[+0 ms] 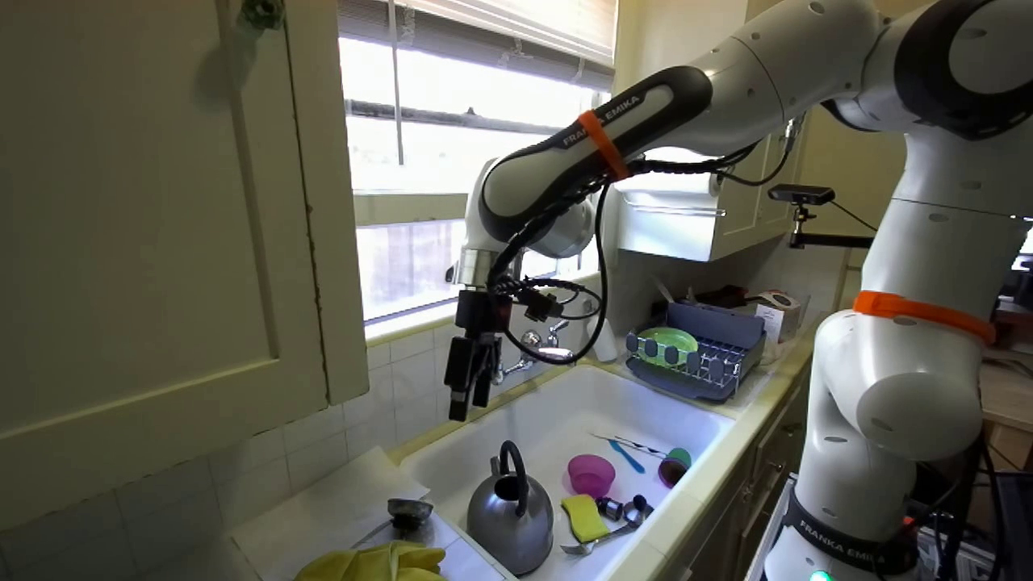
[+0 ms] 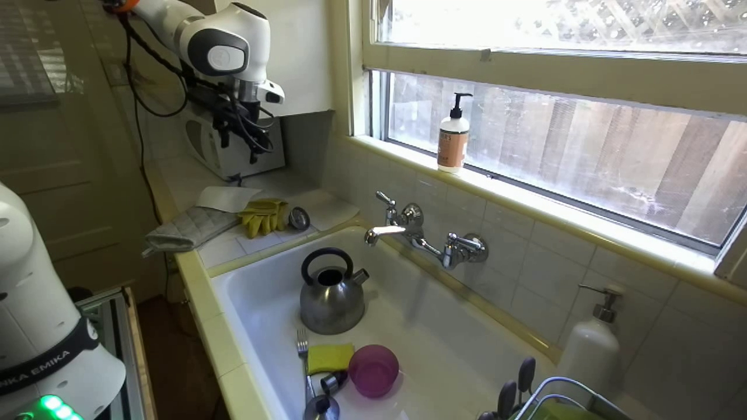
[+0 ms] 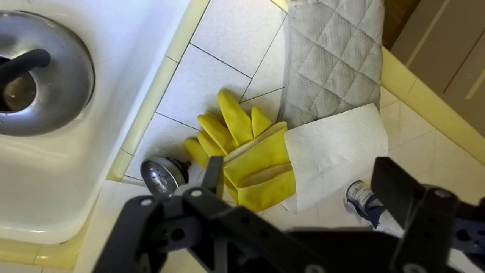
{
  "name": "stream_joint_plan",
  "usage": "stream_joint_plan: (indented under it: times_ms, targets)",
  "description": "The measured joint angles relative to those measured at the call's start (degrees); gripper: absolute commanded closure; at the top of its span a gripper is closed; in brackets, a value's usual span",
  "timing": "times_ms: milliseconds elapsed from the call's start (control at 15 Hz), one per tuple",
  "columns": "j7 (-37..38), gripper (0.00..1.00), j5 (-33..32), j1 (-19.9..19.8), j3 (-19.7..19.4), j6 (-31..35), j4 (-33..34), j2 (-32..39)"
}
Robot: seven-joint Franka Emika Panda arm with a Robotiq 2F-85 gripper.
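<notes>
My gripper hangs above the counter beside the sink, its black fingers wide apart and nothing between them. Beneath it in the wrist view lie yellow rubber gloves, partly covered by a white sheet. A grey quilted mitt is tucked under that sheet's far side. Left of the gloves rests a metal sink strainer. Near the right finger is a small can-like item with a printed label, partly hidden. In both exterior views the gripper is raised in the air, touching nothing.
A steel kettle stands in the white sink with a pink bowl, yellow sponge, fork and cups. The faucet juts from the wall. A dish rack and white appliance stand on the counter. A cabinet door hangs nearby.
</notes>
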Motion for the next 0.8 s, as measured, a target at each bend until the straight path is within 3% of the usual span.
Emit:
stream_joint_plan:
  times_ms: [333, 533, 800]
  targets:
    - [-1.9, 0.0, 1.2, 0.0, 0.1, 0.0, 0.6, 1.3]
    - [-6.8, 0.0, 5.7, 0.2, 0.8, 0.7, 2.9, 7.2]
    - [-7.8, 0.0, 10.0, 0.2, 3.3, 6.2, 4.0, 12.8]
